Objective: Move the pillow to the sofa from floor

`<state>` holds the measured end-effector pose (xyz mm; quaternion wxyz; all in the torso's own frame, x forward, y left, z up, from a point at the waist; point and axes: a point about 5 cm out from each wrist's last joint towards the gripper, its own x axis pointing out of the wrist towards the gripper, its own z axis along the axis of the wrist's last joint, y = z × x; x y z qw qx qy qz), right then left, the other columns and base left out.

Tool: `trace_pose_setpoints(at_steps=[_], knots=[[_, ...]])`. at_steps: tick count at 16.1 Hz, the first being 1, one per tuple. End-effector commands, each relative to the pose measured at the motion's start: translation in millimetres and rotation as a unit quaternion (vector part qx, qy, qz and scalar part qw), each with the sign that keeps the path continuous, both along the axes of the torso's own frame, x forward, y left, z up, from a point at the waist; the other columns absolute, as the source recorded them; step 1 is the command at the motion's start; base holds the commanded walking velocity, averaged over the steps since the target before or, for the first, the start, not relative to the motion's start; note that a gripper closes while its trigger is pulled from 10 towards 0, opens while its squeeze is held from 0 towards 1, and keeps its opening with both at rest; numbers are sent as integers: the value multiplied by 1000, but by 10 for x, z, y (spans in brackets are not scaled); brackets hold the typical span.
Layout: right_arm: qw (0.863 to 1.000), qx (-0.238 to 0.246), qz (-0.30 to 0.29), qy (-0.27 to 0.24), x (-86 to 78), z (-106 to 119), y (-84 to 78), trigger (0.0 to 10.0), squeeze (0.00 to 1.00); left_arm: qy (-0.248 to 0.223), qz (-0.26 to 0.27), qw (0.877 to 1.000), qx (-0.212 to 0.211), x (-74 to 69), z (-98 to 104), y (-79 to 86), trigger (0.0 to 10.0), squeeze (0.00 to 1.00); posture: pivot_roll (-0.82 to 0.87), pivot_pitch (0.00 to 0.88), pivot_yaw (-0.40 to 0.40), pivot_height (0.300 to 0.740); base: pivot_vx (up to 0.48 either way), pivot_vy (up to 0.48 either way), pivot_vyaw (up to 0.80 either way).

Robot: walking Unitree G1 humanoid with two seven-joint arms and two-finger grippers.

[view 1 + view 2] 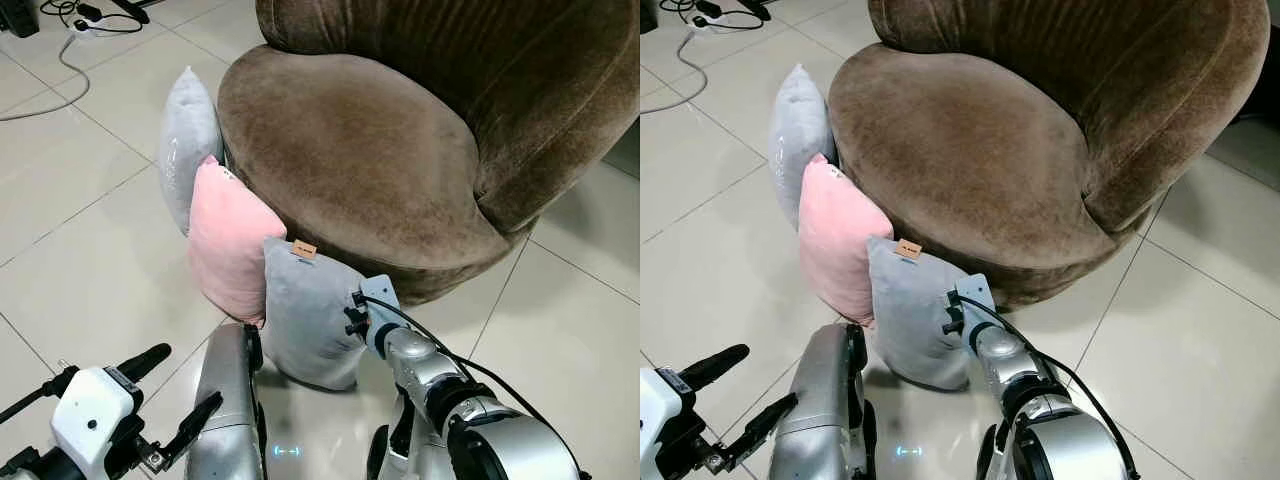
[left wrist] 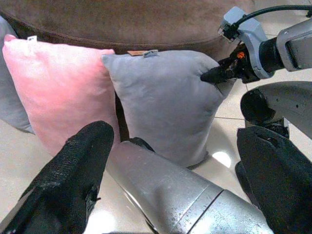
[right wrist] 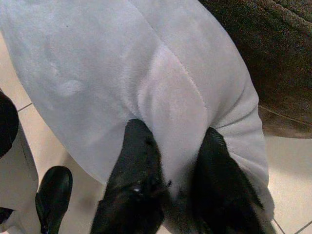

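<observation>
Nearest the head camera, the left gripper hangs low at the robot's left with its two black fingers spread and nothing between them, while the right gripper pinches a fold on the side edge of the grey pillow. That pillow stands upright on the tiled floor, leaning on the brown sofa beside a pink pillow. A deeper bite before lifting seems wise, then a straight rise clear of the seat rim, since soft fabric may slip.
</observation>
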<state>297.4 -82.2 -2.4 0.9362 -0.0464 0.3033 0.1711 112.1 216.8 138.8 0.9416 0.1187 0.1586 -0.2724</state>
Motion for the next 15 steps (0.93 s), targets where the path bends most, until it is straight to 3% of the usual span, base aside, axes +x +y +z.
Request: trace_pose_setpoints(at_steps=[1,6,8,10,13,15], knots=[[1000,-4,-4,25,-100,-108,-40,0,0,20,-3,1000,-1,-49,-69,8,10000,1000,343,199,-55,534,0,0,0],[1000,-6,1,28,-107,-116,-46,0,0,33,2,999,-11,-85,-177,-21,10000,1000,330,155,-62,534,0,0,0],[999,17,22,17,-91,-81,-4,0,0,42,10,999,-18,-164,-228,-50,10000,1000,321,112,-71,534,0,0,0],[997,43,59,5,-81,-40,39,0,0,39,20,999,-20,-149,-297,-59,10000,1000,305,78,-84,534,0,0,0],[992,95,84,11,-55,7,-15,0,0,20,40,999,-22,-15,-438,-47,10000,1000,274,45,-98,534,0,0,0],[979,189,71,-16,113,219,-102,0,0,-19,68,997,-22,175,-503,-53,10000,1000,249,0,-101,534,0,0,0]])
